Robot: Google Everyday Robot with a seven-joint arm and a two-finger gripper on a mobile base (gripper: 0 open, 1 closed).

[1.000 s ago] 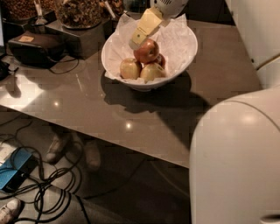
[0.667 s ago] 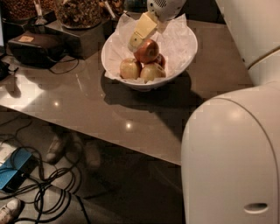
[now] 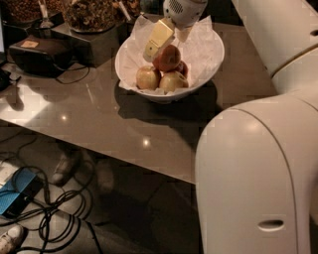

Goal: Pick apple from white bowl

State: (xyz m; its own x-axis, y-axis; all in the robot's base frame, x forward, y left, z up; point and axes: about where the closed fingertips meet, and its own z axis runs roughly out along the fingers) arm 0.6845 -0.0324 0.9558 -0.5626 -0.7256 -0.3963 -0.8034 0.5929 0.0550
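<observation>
The white bowl (image 3: 208, 54) stands on the grey table, lined with crinkled white paper. The deep red-brown apple (image 3: 169, 58) sits on top of the pile in it. Two pale yellow-green apples (image 3: 148, 77) (image 3: 173, 81) lie in front of it, and a smaller red-orange apple (image 3: 183, 68) lies to its right. My gripper (image 3: 168, 47) reaches down into the bowl from behind. It is open, with its cream fingers (image 3: 158, 39) on either side of the red-brown apple's top. The apple rests on the others.
My white arm and body (image 3: 253, 168) fill the right side. A black box (image 3: 37, 52) with cables and containers of snacks (image 3: 92, 12) stand at the table's back left. Cables and a blue device (image 3: 17, 196) lie on the floor under the front edge.
My gripper has come down and slightly left, closer around the red-brown apple. The apples and bowl have not moved. My body has shifted in view.
</observation>
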